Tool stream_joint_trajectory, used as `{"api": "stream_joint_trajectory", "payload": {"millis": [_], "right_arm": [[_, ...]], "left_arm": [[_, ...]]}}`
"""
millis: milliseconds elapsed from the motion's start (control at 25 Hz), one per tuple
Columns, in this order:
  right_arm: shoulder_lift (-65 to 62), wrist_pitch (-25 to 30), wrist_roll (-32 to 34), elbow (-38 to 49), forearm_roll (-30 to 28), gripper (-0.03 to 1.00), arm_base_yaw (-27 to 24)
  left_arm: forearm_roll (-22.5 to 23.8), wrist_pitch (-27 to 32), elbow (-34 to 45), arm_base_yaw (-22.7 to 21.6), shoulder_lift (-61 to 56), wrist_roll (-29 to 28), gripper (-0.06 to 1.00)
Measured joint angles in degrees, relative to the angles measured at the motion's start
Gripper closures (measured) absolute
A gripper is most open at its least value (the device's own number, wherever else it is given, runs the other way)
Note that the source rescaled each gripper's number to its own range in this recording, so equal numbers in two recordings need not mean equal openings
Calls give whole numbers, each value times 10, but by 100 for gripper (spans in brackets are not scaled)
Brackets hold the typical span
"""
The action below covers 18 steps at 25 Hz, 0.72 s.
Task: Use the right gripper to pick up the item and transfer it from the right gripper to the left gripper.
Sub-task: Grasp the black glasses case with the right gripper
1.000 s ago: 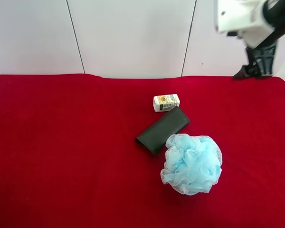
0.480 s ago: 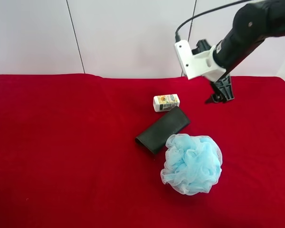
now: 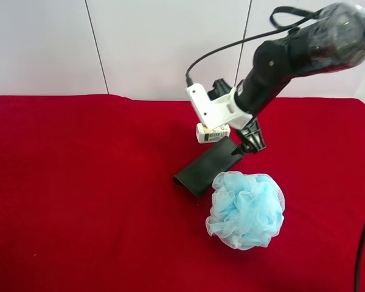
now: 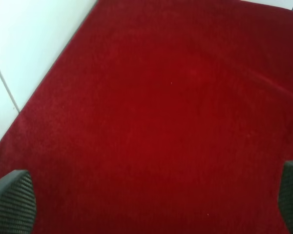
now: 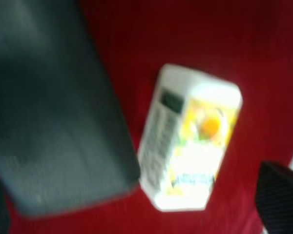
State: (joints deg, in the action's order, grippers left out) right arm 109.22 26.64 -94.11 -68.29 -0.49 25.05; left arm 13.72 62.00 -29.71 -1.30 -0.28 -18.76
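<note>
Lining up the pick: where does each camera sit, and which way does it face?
Exterior high: mounted high, looking down over the red cloth toward a white wall; the right arm reaches above wallet and box, near the puff.
Right wrist: on that arm, looking down close at box and wallet, blurred; both fingertips show.
Left wrist: faces only cloth and wall; open jaws' fingertips at two corners.
Shared: exterior and right wrist both show box and wallet.

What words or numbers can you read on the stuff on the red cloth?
White box: lines of print, a dark label and a yellow picture, all too blurred or small to read.
Dark wallet: no writing shows.
Blue puff: no writing.
</note>
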Motion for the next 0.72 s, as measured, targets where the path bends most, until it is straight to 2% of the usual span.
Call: {"api": "stream_joint_trajectory", "payload": {"millis": [200,520,720], "right_arm": [[5,3,-1,0,19,-3,16],[5,52,9,0,37,-3,17],[5,61,13,0,57,-3,17]], "left_arm": [[0,0,0,0,0,0,-6],[0,0,0,0,0,0,-6],[0,0,0,0,0,0,-6]]}}
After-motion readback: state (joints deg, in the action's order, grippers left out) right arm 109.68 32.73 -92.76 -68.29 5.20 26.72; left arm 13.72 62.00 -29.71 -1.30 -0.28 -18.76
